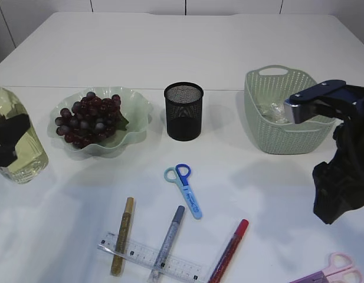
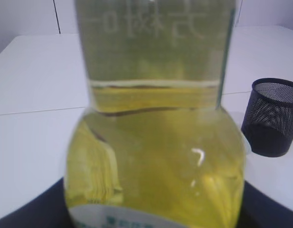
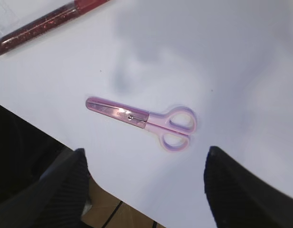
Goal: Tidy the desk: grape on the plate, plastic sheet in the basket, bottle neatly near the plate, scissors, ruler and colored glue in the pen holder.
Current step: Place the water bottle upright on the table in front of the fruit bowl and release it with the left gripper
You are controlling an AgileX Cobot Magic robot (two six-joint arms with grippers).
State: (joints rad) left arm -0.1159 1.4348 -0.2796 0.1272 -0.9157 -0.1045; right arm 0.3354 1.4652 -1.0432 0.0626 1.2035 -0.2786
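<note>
Left wrist view is almost filled by the clear glass bottle of yellow liquid (image 2: 155, 142), which is held slightly tilted in the air above the left edge of the white worktop (image 1: 170, 53). The left gripper's black fingers (image 1: 9, 138) sit around the bottle, one on each side, and appear to pinch it. Just to the right of the bottle is the pale green wavy plate (image 1: 134, 132), and the bunch of dark red grapes (image 1: 90, 118) already lies on it. Beside the plate, near the middle, stands the black mesh pen holder (image 1: 183, 111); nothing shows above its rim.

Further right is the light green woven basket (image 1: 276, 132), with a crumpled clear plastic sheet (image 1: 270, 112) inside it. The right arm partly covers the basket's right side.

At the front of the worktop lie the small blue scissors (image 1: 184, 188), the transparent ruler (image 1: 149, 257), and three glitter glue pens: the gold one (image 1: 121, 237) and the silver one (image 1: 167, 240) both lie across the ruler, and the red one (image 1: 230, 250) is just beside its right end. Near the front right corner lie the pink scissors (image 3: 144, 119), closed, well apart from the rest. The right gripper (image 3: 146, 187) hangs above them with its fingers spread wide and nothing between them. The worktop around the pink scissors is bare.
</note>
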